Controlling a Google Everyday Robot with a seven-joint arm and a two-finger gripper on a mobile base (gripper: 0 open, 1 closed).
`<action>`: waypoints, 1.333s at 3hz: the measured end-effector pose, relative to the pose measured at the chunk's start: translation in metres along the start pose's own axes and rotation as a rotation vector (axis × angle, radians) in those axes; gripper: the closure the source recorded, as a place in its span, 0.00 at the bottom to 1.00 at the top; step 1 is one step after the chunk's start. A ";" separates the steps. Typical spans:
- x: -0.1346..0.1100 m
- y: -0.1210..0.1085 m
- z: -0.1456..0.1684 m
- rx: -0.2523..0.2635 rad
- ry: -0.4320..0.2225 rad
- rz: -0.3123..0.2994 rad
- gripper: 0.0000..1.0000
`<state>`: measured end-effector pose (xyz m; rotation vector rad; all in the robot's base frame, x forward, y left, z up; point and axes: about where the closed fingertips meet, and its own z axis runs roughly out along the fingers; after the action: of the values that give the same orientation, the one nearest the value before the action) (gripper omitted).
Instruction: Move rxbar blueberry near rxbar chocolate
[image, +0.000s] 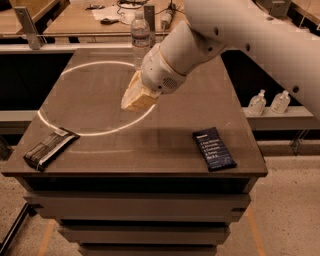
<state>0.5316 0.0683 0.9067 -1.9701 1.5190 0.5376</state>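
The rxbar blueberry (214, 149), a navy wrapper with white text, lies flat near the table's front right edge. The rxbar chocolate (50, 148), a black-brown wrapper with a pale stripe, lies at the front left corner. My gripper (136, 98) hangs above the middle of the table, well left of and behind the blueberry bar. Its tan fingers are slightly apart and hold nothing. The white arm reaches in from the upper right.
A clear water bottle (141, 37) stands at the back of the dark table (165, 135). A bright ring of light (95, 97) marks the tabletop's left half. Two small bottles (269, 102) sit on a shelf to the right. Desks stand behind.
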 end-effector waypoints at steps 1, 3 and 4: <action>0.046 -0.003 -0.016 0.042 0.134 0.059 0.49; 0.133 0.000 -0.061 0.113 0.343 0.189 0.03; 0.170 0.005 -0.086 0.148 0.449 0.230 0.00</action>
<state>0.5695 -0.1127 0.8620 -1.8931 2.0112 0.0637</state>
